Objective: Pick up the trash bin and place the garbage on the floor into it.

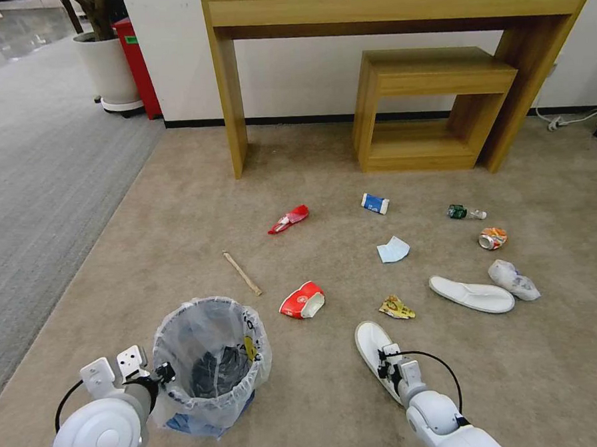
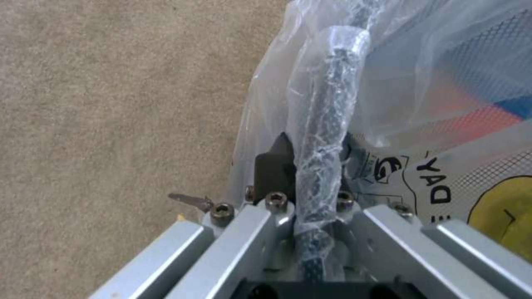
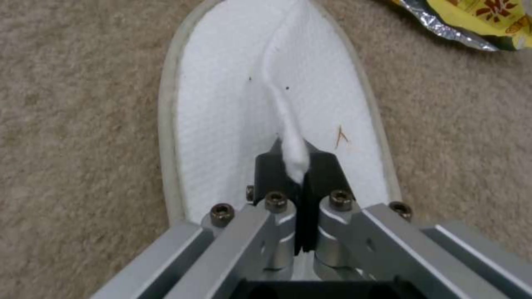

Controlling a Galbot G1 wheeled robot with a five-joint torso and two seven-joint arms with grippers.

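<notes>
The trash bin (image 1: 209,361), lined with a crinkled clear bag, stands on the beige floor (image 1: 178,210) at the near left. My left gripper (image 1: 163,374) is shut on its bagged rim (image 2: 327,104). My right gripper (image 3: 294,164) is shut on a pinched fold of a white slipper (image 3: 222,104), which lies flat at the near right (image 1: 368,340). Other garbage lies spread beyond: a stick (image 1: 242,273), a red cup, a red wrapper, a blue-white cup (image 1: 375,203), a mask (image 1: 393,250), a yellow wrapper (image 1: 396,307), a second slipper (image 1: 471,294), a white wad (image 1: 513,279), a can (image 1: 493,238) and a bottle (image 1: 465,212).
A tall wooden console table (image 1: 394,5) with a lower one (image 1: 431,76) nested under it stands against the far wall. Grey ribbed carpet (image 1: 36,184) borders the left. A white planter (image 1: 107,67) and a red box (image 1: 137,65) sit far left; a cable (image 1: 573,119) lies far right.
</notes>
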